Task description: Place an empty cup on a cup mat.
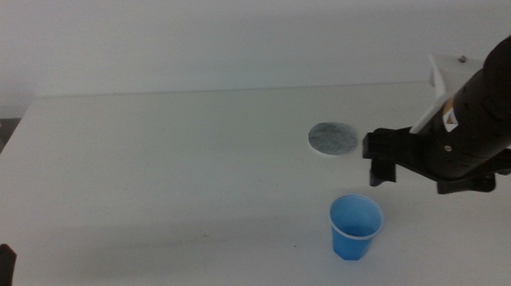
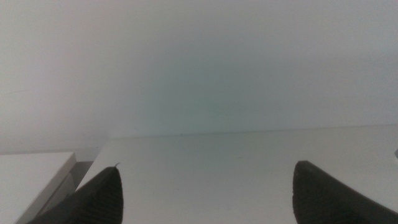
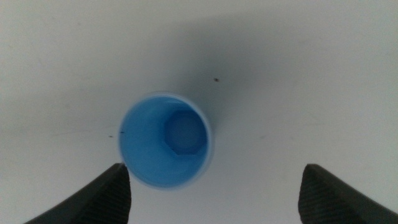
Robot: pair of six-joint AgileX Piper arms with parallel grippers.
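the cup (image 1: 356, 228) (image 3: 165, 139) stands upright and empty on the table (image 1: 152, 175), near the mat (image 1: 332, 138) but apart from it. the right gripper (image 1: 381, 158) (image 3: 214, 193) hangs above the cup, jaws spread wide, holding nothing. the left gripper (image 2: 205, 193) waits at the table's near left, jaws wide apart and empty.
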